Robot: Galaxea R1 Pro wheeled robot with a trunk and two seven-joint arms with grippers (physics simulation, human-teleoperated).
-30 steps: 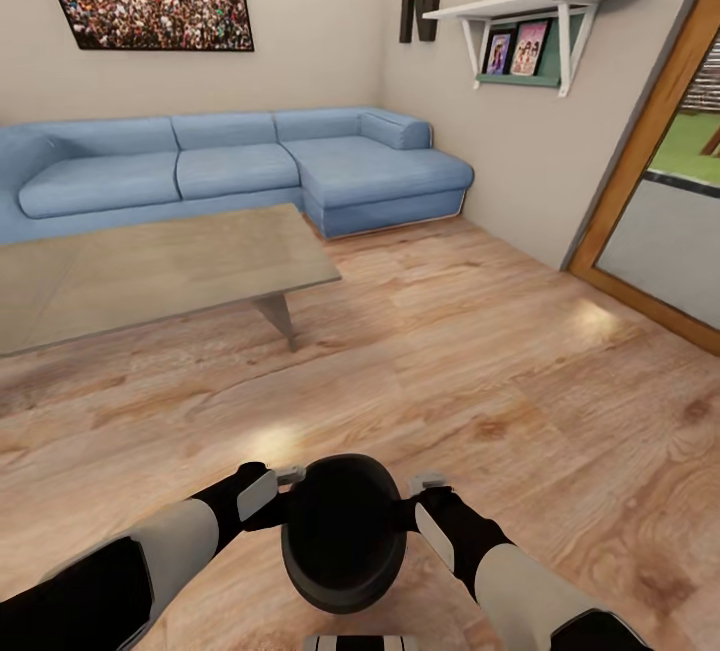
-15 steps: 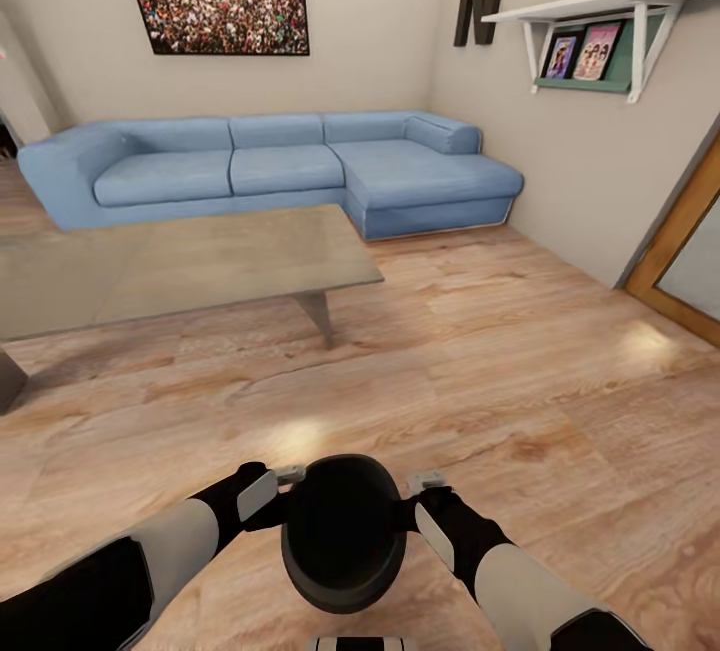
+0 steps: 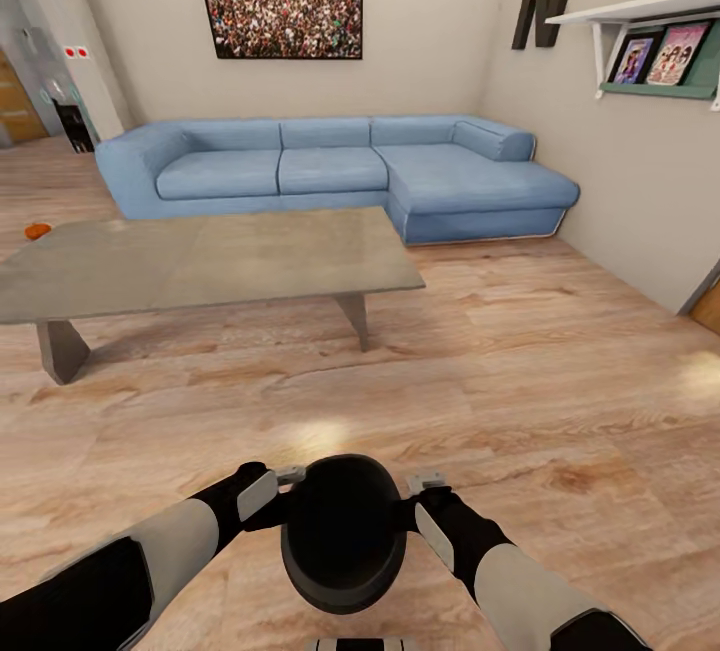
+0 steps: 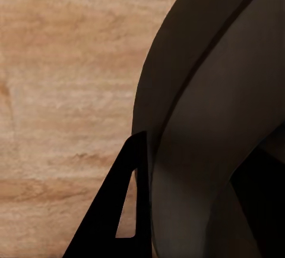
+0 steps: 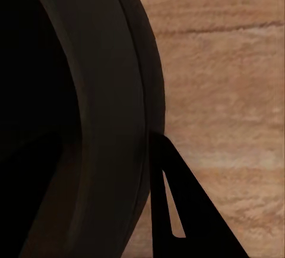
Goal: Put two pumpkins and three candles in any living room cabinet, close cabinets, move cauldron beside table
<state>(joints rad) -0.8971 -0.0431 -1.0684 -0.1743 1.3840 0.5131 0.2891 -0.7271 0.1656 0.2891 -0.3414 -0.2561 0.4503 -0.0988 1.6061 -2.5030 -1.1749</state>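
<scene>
The black cauldron [image 3: 343,531] hangs low in front of me above the wood floor, mouth facing up. My left gripper [image 3: 292,493] is shut on its left rim and my right gripper [image 3: 410,497] is shut on its right rim. Up close in the left wrist view the cauldron wall [image 4: 214,121] has a dark finger [image 4: 113,216] against its outside. The right wrist view has the same wall [image 5: 77,121] and finger [image 5: 184,210]. The grey table [image 3: 200,261] stands ahead and to the left, well apart from the cauldron. One orange pumpkin [image 3: 37,230] lies on the floor past the table's far left end.
A blue corner sofa [image 3: 340,171] runs along the back wall behind the table. A white wall shelf [image 3: 650,11] with framed photos hangs at the upper right. Open wood floor [image 3: 520,371] lies between me and the table and off to the right.
The whole view has swung left, so the camera turned. The table and sofa now sit nearer the middle and the pumpkin has come into sight. Both grippers still hold the cauldron as before.
</scene>
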